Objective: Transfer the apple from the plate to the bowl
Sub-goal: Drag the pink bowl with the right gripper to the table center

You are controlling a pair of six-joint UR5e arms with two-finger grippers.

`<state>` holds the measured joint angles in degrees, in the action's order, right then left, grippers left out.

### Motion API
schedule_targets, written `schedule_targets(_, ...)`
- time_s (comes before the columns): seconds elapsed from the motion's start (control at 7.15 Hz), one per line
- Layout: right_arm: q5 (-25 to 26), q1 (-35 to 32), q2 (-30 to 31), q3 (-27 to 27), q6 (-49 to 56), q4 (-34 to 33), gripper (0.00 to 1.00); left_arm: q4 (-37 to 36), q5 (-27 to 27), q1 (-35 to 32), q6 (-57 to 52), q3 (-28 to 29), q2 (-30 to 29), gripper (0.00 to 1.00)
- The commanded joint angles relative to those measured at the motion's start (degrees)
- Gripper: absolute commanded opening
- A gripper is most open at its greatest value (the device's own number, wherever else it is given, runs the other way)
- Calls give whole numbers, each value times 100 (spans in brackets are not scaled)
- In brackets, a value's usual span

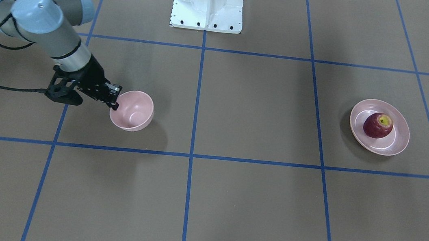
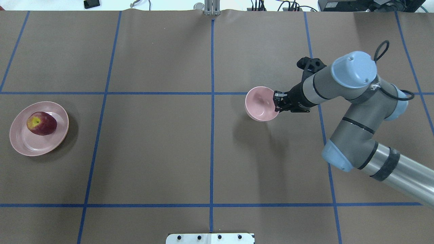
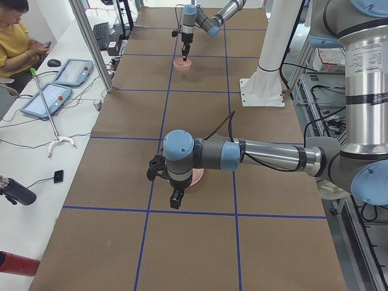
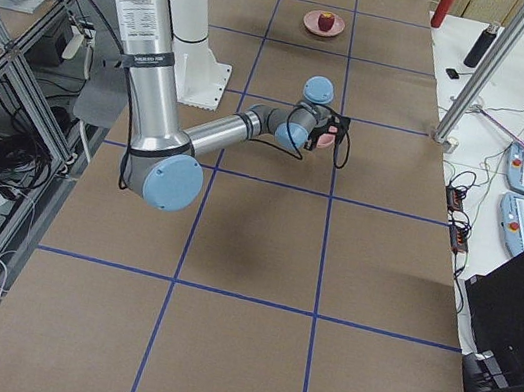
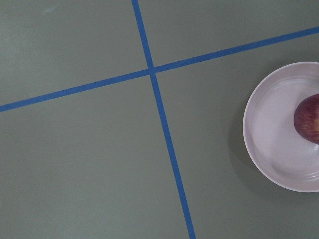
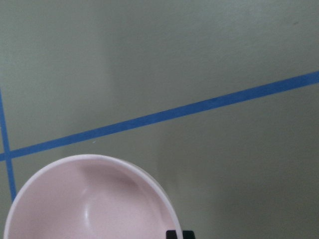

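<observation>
The dark red apple (image 1: 378, 125) with its yellow-green stem patch lies on the wide pale pink plate (image 1: 395, 145) at the table's left end, as the overhead view also shows for apple (image 2: 41, 123) and plate (image 2: 27, 144). The left wrist view looks down on the plate (image 5: 269, 149) and the apple's edge (image 5: 309, 117). My right gripper (image 1: 115, 98) (image 2: 276, 101) is shut on the rim of the small deep pink bowl (image 1: 134, 110) (image 2: 259, 103) and seems to hold it just above the table. My left gripper (image 3: 176, 197) hangs near the plate in the exterior left view only; I cannot tell its state.
The white robot base (image 1: 208, 3) stands at the middle of the robot's side. Blue tape lines (image 2: 212, 145) divide the brown table. A person (image 3: 15, 36) sits beside the table's far side, with teach pendants (image 3: 54, 97) there.
</observation>
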<state>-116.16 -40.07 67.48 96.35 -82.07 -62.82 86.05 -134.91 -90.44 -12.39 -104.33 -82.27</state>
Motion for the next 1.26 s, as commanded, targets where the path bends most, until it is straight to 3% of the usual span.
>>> schedule_targets(0.0,365,429,-566,156,-448,-798,0,0,0,0,0,9,0,98)
schedule_targets(0.28,1022,1025,-1102,130,-853,-1484,0,0,0,0,0,17,0,98)
schedule_targets(0.56,1358,1360,-1359,43,-995,-1898,0,0,0,0,0,52,0,98)
schedule_targets(1.12,1465,1476,-1448,-143,-978,-1962,0,0,-9,0,0,53,0,98)
